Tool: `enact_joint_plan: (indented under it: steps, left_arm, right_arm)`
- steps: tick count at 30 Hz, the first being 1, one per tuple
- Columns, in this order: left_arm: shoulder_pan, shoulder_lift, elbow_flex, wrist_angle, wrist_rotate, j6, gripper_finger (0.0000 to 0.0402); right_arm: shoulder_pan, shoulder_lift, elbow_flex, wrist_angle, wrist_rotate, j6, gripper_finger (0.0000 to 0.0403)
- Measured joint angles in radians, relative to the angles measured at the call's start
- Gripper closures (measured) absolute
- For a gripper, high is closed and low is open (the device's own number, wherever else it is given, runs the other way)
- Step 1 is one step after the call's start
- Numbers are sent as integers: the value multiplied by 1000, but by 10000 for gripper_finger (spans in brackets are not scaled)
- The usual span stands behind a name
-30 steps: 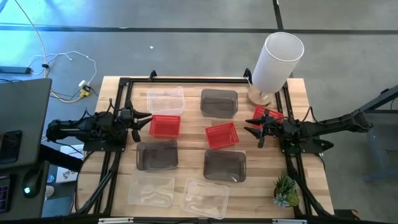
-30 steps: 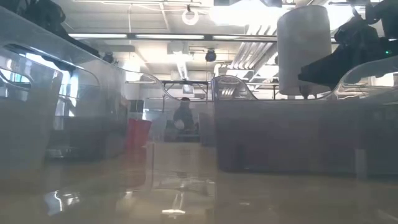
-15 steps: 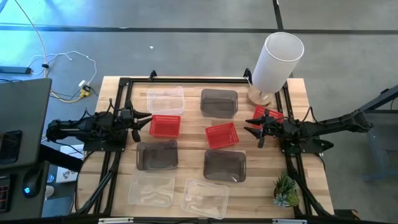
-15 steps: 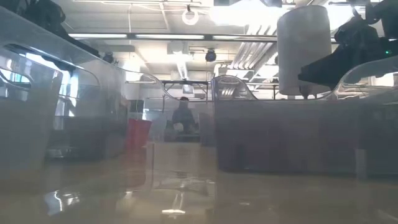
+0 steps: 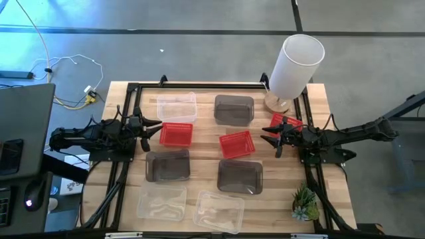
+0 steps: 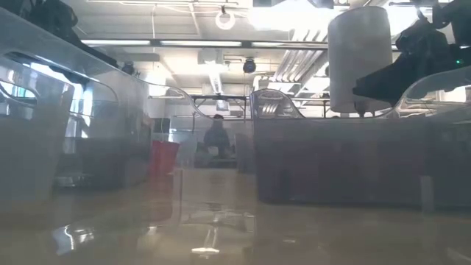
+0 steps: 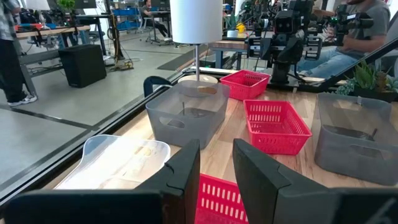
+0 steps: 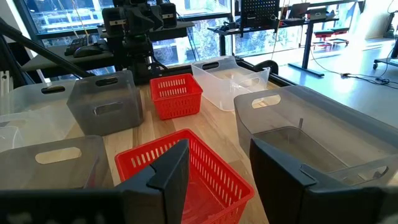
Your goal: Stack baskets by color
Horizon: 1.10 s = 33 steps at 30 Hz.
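Nine small baskets stand apart on the wooden table (image 5: 199,156), each on its own bottom. Three are red: one (image 5: 176,134) just ahead of my left gripper, one (image 5: 237,144) at mid-table, one (image 5: 289,121) beside my right gripper. Three are smoky grey (image 5: 234,109) (image 5: 167,165) (image 5: 240,176). Three are clear (image 5: 176,106) (image 5: 161,202) (image 5: 219,211). My left gripper (image 5: 151,131) (image 7: 216,168) hangs open at the left edge, nothing between its fingers. My right gripper (image 5: 271,137) (image 8: 219,168) hangs open at the right edge, facing the middle red basket (image 8: 186,171).
A tall white cylinder (image 5: 295,63) stands on a round wooden base at the far right corner. A small green plant (image 5: 305,204) sits at the near right corner. Black frame rails (image 5: 123,159) run along the table's left and right sides. People sit in the room beyond.
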Motion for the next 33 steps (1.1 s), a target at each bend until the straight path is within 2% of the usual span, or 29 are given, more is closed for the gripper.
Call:
enact_joint_plan:
  steps: [20,33]
  left_arm:
    - [0,0,0,0,0,0,316]
    - [0,0,0,0,0,0,316]
  right_arm:
    - [0,0,0,1,0,2,245]
    - [0,0,0,17,-3,299,245]
